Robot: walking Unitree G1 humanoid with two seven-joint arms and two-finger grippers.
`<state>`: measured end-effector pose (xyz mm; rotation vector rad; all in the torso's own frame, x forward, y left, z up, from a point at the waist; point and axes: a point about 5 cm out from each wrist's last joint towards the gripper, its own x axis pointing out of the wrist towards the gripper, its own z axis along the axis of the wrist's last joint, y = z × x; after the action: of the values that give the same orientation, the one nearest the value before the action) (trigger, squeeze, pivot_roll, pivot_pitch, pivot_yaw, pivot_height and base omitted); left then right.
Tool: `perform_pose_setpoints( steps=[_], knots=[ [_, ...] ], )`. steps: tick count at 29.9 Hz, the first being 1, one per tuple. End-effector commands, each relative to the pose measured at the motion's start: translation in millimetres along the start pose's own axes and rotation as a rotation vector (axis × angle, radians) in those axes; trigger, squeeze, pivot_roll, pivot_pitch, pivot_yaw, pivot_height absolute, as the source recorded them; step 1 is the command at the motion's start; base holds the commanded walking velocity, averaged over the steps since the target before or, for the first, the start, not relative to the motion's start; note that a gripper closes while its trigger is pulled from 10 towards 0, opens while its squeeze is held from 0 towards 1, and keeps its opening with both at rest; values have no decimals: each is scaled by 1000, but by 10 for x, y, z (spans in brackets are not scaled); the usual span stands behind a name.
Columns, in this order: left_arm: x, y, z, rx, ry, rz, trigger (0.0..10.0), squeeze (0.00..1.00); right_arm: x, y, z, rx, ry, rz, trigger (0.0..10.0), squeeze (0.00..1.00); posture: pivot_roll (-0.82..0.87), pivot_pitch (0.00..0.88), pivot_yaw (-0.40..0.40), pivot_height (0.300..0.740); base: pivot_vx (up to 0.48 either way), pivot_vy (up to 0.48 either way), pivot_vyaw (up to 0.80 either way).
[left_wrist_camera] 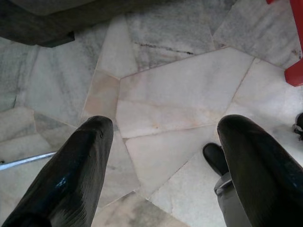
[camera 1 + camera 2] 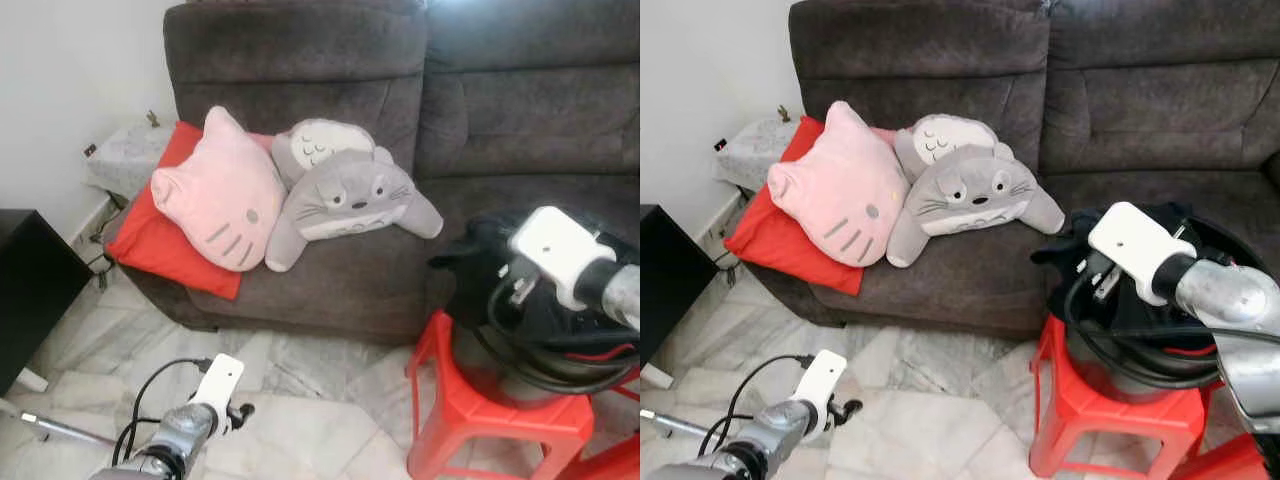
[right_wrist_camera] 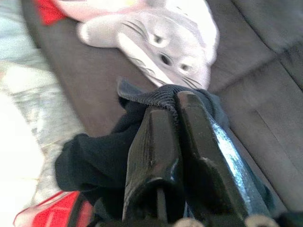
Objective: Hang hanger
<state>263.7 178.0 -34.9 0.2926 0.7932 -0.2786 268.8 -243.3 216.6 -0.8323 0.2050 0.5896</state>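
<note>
Grey sofa (image 2: 400,230) is backing a red stool (image 2: 1110,410) bearing a basket (image 2: 1140,375). Right gripper (image 3: 173,106) is pinching dark cloth (image 3: 99,161) by its edge, so I judge it may be slipping free; left gripper (image 1: 161,156) is hanging wide over the floor (image 1: 180,90).

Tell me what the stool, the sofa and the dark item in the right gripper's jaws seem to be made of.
Stool: looks like moulded plastic, glossy red with smooth rounded edges. Sofa: dark grey-brown upholstery with a matte, napped look, probably microfibre or suede-like fabric. Dark item pinched by the right gripper: soft black cloth, with a ribbed knit edge at the jaws; likely a garment, though the type is unclear.
</note>
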Motion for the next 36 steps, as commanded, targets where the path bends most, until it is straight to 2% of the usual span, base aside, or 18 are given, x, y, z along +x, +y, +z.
perform_pose_setpoints(
  steps=[1, 11, 13, 14, 15, 20, 26, 31, 35, 36],
  knots=[
    [-13, 43, -39, 18, 21, 9, 10000, 0, -33, 47, 115, -41, -54, 53, 0, 0, -275, 0, 136, 740, 0, 0, 0],
    [-13, 44, -38, 20, 21, 9, 10000, 0, -183, 26, 163, -26, -99, 62, 0, 0, -278, 0, 140, 740, 0, 0, 0],
    [-13, 46, -37, 21, 21, 9, 10000, 0, -231, -58, 112, -51, -47, 3, 0, 0, -280, 0, 142, 740, 0, 0, 0],
    [-14, 48, -37, 22, 21, 9, 10000, 0, -272, -155, 5, -73, 37, -69, 0, 0, -280, 0, 142, 740, 0, 0, 0],
    [-14, 48, -37, 23, 21, 9, 10000, 0, -284, -181, -31, -75, 63, -88, 0, 0, -280, 0, 142, 740, 0, 0, 0],
    [-15, 53, -35, 26, 22, 9, 10000, 0, -336, -203, -192, -127, 193, -112, 0, 0, -283, 0, 145, 740, 0, 0, 0],
    [-15, 55, -35, 27, 22, 10, 10000, 0, -305, -81, -248, -131, 231, -37, 0, 0, -283, 0, 145, 740, 0, 0, 0],
    [-15, 55, -35, 27, 22, 10, 10000, 0, -336, -115, -323, -166, 282, -46, 0, 0, -283, 0, 145, 740, 0, 0, 0],
    [-15, 55, -36, 28, 23, 9, 10000, 0, -342, -279, -303, -211, 280, -168, 0, 0, -283, 0, 145, 740, 0, 0, 0],
    [-15, 55, -36, 28, 23, 9, 10000, 0, -342, -354, -307, -216, 288, -231, 0, 0, -283, 0, 145, 740, 0, 0, 0]
  ],
)
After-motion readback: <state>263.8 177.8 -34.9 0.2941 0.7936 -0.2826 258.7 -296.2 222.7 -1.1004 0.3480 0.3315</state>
